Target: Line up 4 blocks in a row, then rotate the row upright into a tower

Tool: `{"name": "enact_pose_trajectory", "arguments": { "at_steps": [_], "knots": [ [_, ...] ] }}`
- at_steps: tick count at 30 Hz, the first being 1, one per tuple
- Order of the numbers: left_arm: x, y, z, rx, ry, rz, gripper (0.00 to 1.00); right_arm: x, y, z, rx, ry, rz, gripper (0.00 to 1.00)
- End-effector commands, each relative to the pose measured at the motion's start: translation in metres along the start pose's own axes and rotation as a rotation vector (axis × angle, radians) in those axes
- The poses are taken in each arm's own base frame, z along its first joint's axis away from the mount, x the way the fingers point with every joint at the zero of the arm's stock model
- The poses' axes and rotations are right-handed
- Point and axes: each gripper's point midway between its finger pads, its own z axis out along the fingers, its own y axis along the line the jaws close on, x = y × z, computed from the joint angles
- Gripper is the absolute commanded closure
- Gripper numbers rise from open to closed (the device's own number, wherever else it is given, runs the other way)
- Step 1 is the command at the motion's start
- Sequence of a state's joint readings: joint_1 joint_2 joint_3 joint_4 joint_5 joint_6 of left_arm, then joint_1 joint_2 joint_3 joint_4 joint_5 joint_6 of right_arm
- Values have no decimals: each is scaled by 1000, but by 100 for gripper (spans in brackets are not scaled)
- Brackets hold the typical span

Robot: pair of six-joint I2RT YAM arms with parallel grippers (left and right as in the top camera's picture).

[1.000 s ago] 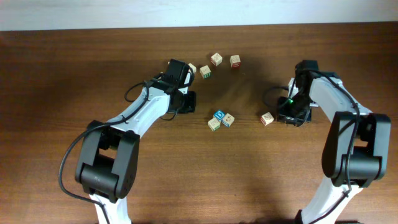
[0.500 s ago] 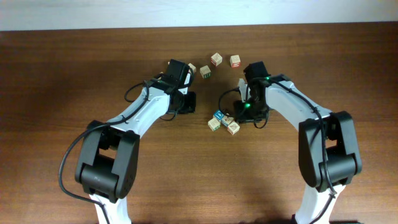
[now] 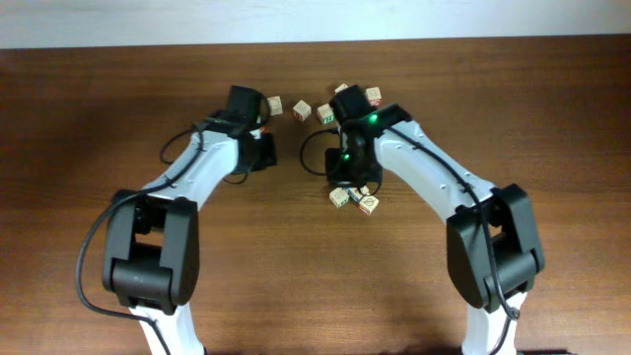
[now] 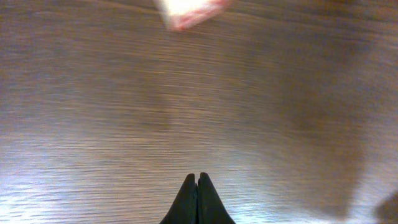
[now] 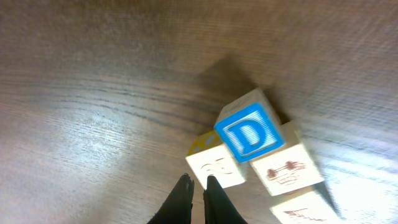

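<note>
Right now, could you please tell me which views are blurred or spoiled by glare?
Left wrist: heavy motion blur, the table streaks sideways, the block at the top edge is a smear, pale glare lower left. Right wrist: slightly soft, yet the blue D block reads clearly; glare at bottom right. Overhead: sharp and evenly lit, soft shadows only.

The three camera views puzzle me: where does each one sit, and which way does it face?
Overhead: fixed above the table, looking straight down; shows both the left arm and right arm.
Left wrist: rides the left arm, looking past its shut left fingers at bare wood and a blurred block.
Right wrist: rides the right arm, looking past the right fingers at the blue D block.
Shared: overhead and right wrist both show the block cluster around it.
</note>
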State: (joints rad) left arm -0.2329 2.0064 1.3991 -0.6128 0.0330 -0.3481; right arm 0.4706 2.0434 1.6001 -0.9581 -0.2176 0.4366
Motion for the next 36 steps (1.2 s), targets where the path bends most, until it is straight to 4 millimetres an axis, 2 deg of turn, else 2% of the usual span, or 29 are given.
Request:
{"name": "enact_pose_trajectory", "arguments": {
  "at_steps": [1,3,5,6,9,12,14,16,19,20,21,22,24,25,27,31,36],
  "knots": [
    [-12,17,-11,-17,-28,-58,100,16,-13,30,84,58,115,93],
    [-12,17,-11,-17,-28,-58,100,19,-16,43,97,80,118,93],
    [-10,17,-11,-19,-21,-57,100,19,-15,46,90,82,116,93],
    [-10,17,-11,-19,-21,-58,100,18,-9,46,65,80,92,93],
    [-10,17,-11,-20,-20,-57,100,19,32,52,-34,55,-20,92],
    [-7,18,-11,-24,-9,-58,100,11,39,53,-56,19,-18,88],
    [-6,18,-11,-24,-7,-58,100,1,43,40,-64,-1,-80,82],
    [-6,18,-11,-24,-7,-58,100,-25,26,4,-40,-28,-47,70],
    [-6,17,-11,-24,-7,-57,100,-45,-24,-14,-9,-36,-19,63],
    [-6,17,-11,-23,-8,-57,100,-50,-43,-14,34,-46,1,63],
    [-7,17,-11,-23,-10,-56,100,-51,-52,-10,52,-39,17,63],
    [-7,17,-11,-23,-10,-56,100,-50,-57,-2,61,-23,59,70],
    [-7,17,-11,-22,-9,-56,100,-45,-66,27,87,26,203,73],
    [-7,17,-11,-23,-9,-56,100,-41,-65,38,86,54,209,76],
    [-7,17,-11,-23,-9,-56,100,-33,-52,47,69,80,159,77],
    [-7,17,-11,-23,-9,-56,100,-12,-26,53,84,127,69,77],
    [-7,17,-11,-23,-9,-56,100,-3,-18,54,84,152,-2,78]
  ]
}}
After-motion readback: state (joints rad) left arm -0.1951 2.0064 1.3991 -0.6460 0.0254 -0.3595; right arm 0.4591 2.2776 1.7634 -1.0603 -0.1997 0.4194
